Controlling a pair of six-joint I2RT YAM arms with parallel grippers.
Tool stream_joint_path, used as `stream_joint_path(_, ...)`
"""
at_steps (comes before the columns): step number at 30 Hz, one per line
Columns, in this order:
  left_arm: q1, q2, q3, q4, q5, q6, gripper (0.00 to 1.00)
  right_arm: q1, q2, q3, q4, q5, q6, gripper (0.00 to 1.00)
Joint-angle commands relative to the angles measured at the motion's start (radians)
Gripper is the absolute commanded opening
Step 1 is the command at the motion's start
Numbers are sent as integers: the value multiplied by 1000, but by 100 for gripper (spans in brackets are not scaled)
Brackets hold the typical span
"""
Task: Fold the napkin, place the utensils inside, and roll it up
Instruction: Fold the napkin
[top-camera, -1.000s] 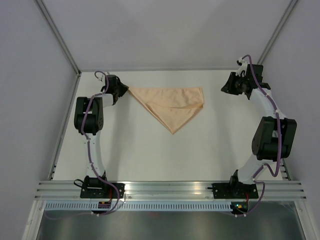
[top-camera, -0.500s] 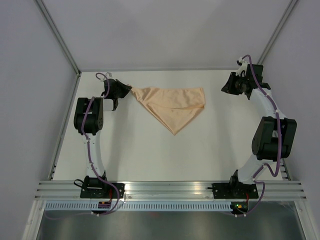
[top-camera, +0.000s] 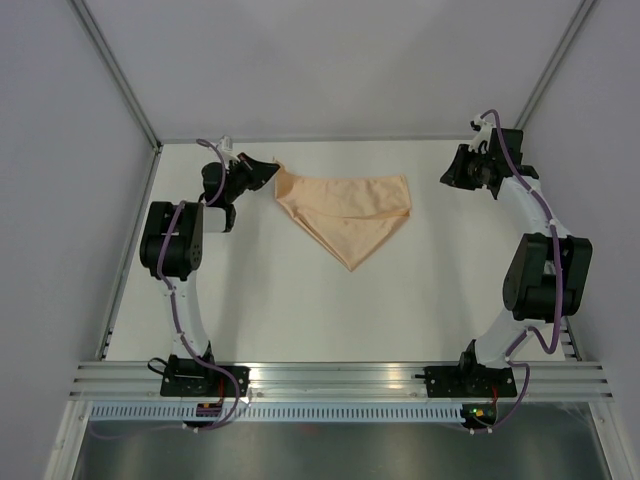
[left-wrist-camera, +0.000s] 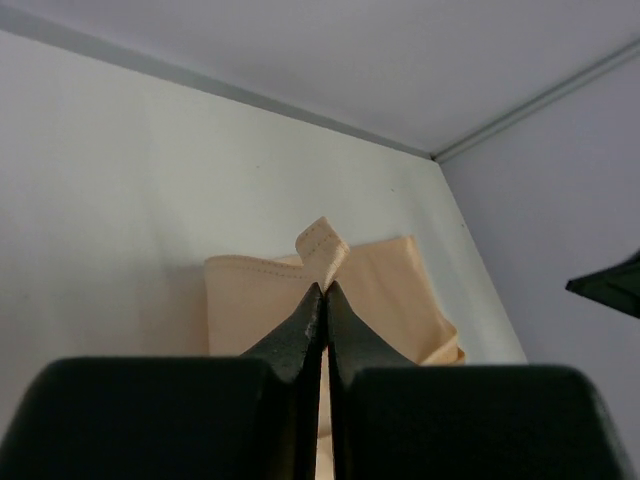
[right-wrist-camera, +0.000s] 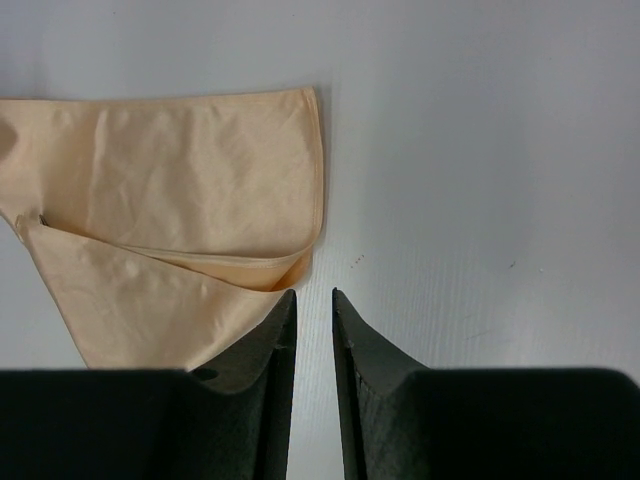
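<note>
The peach-orange napkin (top-camera: 345, 210) lies folded into a triangle on the white table, its point toward the near edge. My left gripper (top-camera: 272, 170) is shut on the napkin's left corner and holds it lifted off the table. In the left wrist view the pinched corner (left-wrist-camera: 322, 248) sticks up above my closed fingertips (left-wrist-camera: 325, 290), with the rest of the napkin (left-wrist-camera: 385, 300) beyond. My right gripper (top-camera: 447, 178) hovers just right of the napkin, its jaws a narrow gap apart and empty (right-wrist-camera: 310, 292). The napkin's right corner (right-wrist-camera: 290, 265) lies just ahead of it. No utensils are in view.
The white table (top-camera: 300, 300) is bounded by grey walls with a metal frame rail (top-camera: 120, 260) along the left side. The back wall edge (left-wrist-camera: 250, 95) runs close behind the napkin.
My left gripper has lifted the napkin's left corner and carried it rightward, so the left point is drawn in and raised. The right arm has barely moved.
</note>
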Motion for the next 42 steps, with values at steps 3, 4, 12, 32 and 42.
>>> stream_joint_path(3, -43, -72, -25, 163, 219, 79, 5, 18, -13, 5, -5, 10, -8, 26)
stream_joint_path(4, -58, -77, -22, 145, 260, 92, 5, 21, -13, 5, -8, 13, -11, 26)
stream_joint_path(12, -175, -149, 14, -143, 367, 358, 4, 42, -15, 6, -9, 23, -14, 26)
stream_joint_path(32, -420, -180, 20, -668, 250, 854, 3, 116, 4, 17, -28, 56, -50, 26)
stream_joint_path(42, -476, -177, -34, -696, 150, 914, 5, 194, 30, 31, -44, 89, -70, 25)
